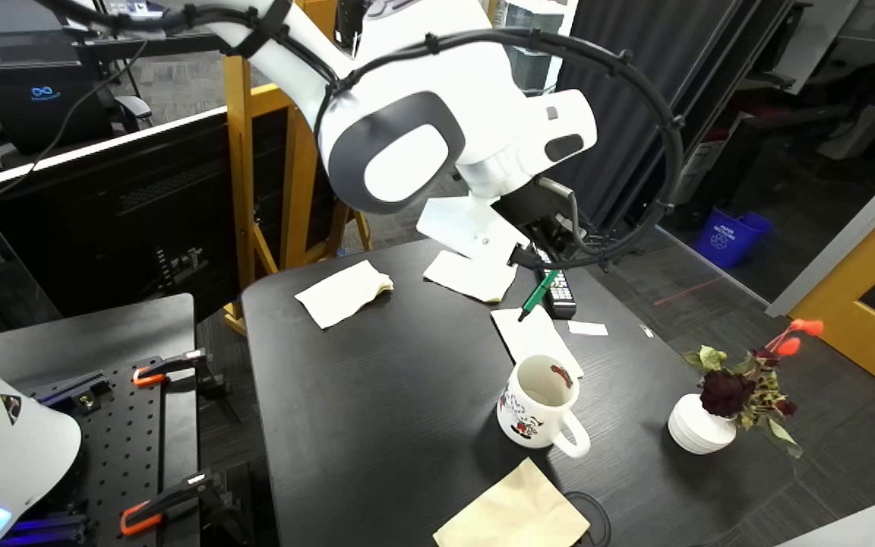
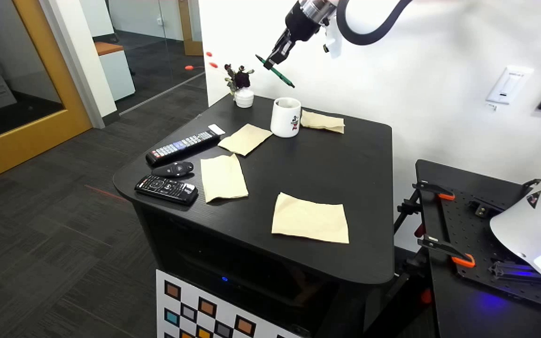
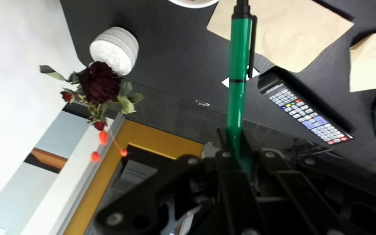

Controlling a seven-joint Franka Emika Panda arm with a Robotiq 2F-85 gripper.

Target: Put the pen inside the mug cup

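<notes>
The green pen is held in the air by my gripper, tilted, with its black end lower. In an exterior view the pen slants down to the right, and its lower end appears just above the mug's rim. My gripper is shut on the pen. In the wrist view the pen runs up from between the fingers. The mug cup, white with cartoon markings and a side handle, stands upright on the table, also in an exterior view. The wrist view shows only its rim.
The white vase with red flowers stands near the mug at the table edge. A long remote and smaller black remotes lie at the far end. Several paper napkins lie on the dark table, some next to the mug.
</notes>
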